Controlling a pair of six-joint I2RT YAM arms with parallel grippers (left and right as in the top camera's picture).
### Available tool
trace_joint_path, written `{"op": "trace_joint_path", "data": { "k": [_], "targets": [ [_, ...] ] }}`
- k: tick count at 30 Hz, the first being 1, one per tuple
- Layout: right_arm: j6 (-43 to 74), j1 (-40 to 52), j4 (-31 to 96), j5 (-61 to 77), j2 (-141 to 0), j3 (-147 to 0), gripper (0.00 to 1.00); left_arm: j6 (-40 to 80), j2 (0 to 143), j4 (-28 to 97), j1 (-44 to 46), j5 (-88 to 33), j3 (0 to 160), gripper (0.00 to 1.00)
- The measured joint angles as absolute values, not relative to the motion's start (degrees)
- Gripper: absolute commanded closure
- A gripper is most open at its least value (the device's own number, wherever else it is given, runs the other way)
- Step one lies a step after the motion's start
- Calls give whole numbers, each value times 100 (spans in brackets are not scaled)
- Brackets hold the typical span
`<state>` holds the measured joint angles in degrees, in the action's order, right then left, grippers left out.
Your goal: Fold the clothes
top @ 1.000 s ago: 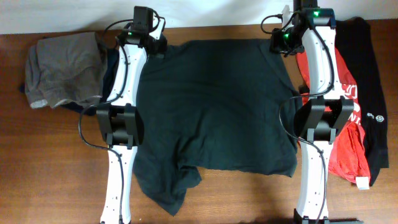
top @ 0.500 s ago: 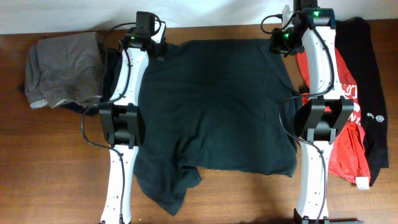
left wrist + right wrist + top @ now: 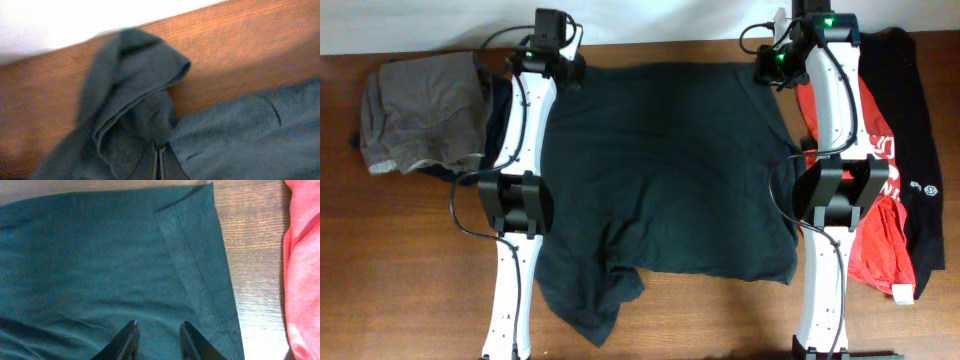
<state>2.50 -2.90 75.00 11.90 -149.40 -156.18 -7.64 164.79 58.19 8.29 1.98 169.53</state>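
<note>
Well, my left gripper point(image 3: 159, 164) is pinched shut on a far corner of the big dark shirt point(image 3: 665, 170). My right gripper point(image 3: 157, 330) hangs part open over the other corner, holding nothing. The shirt lies spread on the table point(image 3: 410, 270), not folded yet.

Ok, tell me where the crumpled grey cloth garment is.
Overhead view: the crumpled grey cloth garment lies far left on the wooden table, just outside the left arm.

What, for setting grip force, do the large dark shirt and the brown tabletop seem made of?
The large dark shirt: soft matte knit cloth, probably cotton jersey; it wrinkles, drapes and has a stitched hem. The brown tabletop: wood or wood-look laminate, slight sheen, with streaky grain.
</note>
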Motion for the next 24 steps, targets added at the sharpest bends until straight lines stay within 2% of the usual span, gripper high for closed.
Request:
{"op": "trace_joint_path", "data": {
  "k": [7, 18, 23, 24],
  "targets": [
    [250, -290, 7131, 1190, -14940, -15618, 68, -639, 16479, 6667, 829, 152, 17849, 99],
    [244, -248, 5924, 1074, -15015, -15618, 63, -620, 16479, 7072, 941, -152, 17889, 99],
    [228, -102, 5621, 834, -15316, -15618, 56, -620, 16479, 7074, 1098, -172, 17889, 99],
    [222, -60, 5572, 775, -15399, -15618, 51, -620, 16479, 7076, 1125, -172, 17889, 99]
  ]
}}
